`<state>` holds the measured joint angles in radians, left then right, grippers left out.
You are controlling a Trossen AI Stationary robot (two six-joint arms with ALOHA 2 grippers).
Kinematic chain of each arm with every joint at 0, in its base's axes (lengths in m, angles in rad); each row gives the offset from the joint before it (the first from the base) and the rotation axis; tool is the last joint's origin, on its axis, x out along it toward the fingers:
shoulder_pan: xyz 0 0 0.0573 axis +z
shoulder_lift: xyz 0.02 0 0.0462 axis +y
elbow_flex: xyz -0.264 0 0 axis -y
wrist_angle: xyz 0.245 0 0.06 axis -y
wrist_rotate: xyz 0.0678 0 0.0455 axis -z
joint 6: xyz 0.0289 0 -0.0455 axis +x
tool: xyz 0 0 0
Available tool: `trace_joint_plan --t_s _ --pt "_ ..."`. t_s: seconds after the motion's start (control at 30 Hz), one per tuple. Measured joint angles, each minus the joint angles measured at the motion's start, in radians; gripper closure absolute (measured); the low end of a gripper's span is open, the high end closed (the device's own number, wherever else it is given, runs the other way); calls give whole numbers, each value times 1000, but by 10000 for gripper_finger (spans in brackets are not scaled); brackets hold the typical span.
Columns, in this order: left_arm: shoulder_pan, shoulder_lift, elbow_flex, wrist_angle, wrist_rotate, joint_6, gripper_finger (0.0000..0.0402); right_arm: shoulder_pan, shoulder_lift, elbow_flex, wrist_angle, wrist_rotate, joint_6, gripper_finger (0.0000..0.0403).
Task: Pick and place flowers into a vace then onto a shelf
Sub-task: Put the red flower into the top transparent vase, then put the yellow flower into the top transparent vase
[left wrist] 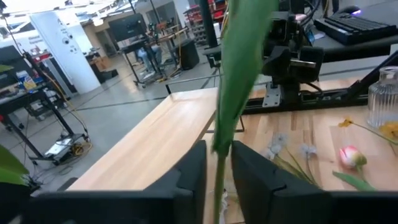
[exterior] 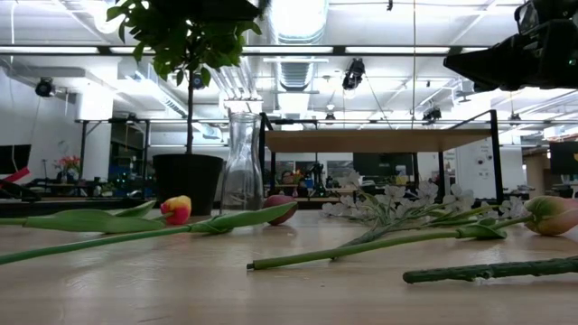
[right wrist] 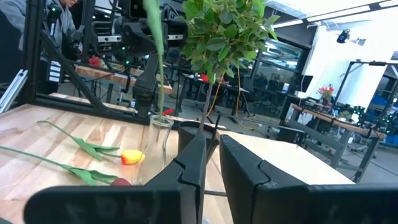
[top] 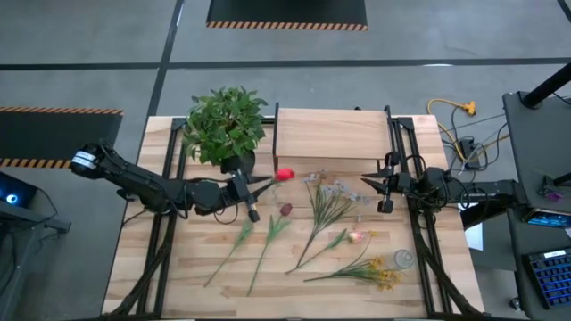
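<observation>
Left pincer (top: 243, 193): positioned just in front of the potted plant (top: 225, 125), closed on the green stem of a red tulip (top: 285, 174). The stem (left wrist: 239, 74) is seen in the left wrist view rising between the two dark fingers (left wrist: 186, 177). In the high view the red head is carried just past the pincer tip, above the worktop (top: 178, 267), near the front edge of the shelf (top: 330, 134).

Glass vase (exterior: 242, 164): stood upright beside the dark pot of the plant. In the right wrist view a green stem (right wrist: 155, 37) is seen lined up above the vase mouth (right wrist: 161, 121); whether the stem end has entered the glass cannot be told.

Shelf: pale wood, set at the back of the worktop beside the plant; nothing is seen on its top.

Remaining flowers, laid flat on the worktop in front of the shelf and plant: a yellow-red tulip (exterior: 176, 209), a maroon tulip (top: 285, 210), pale white-lilac sprigs (top: 335, 192), a pink bud (top: 357, 236), yellow clusters (top: 385, 275). A small clear jar (top: 403, 259) is stood just beside the yellow clusters.

Right pincer (top: 384, 185): held beside the shelf's right front corner, well apart from the plant, nothing gripped; fingers (right wrist: 193, 168) parted only narrowly.
</observation>
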<state>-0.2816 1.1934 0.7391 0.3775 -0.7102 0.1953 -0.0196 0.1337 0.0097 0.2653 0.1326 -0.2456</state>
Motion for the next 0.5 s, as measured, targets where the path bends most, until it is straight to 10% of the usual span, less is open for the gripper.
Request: trace_joint_plan --t_s 0.5 --pt "-13 -23 27 0 1 -3 255 0 0 0 0 0 1 364"
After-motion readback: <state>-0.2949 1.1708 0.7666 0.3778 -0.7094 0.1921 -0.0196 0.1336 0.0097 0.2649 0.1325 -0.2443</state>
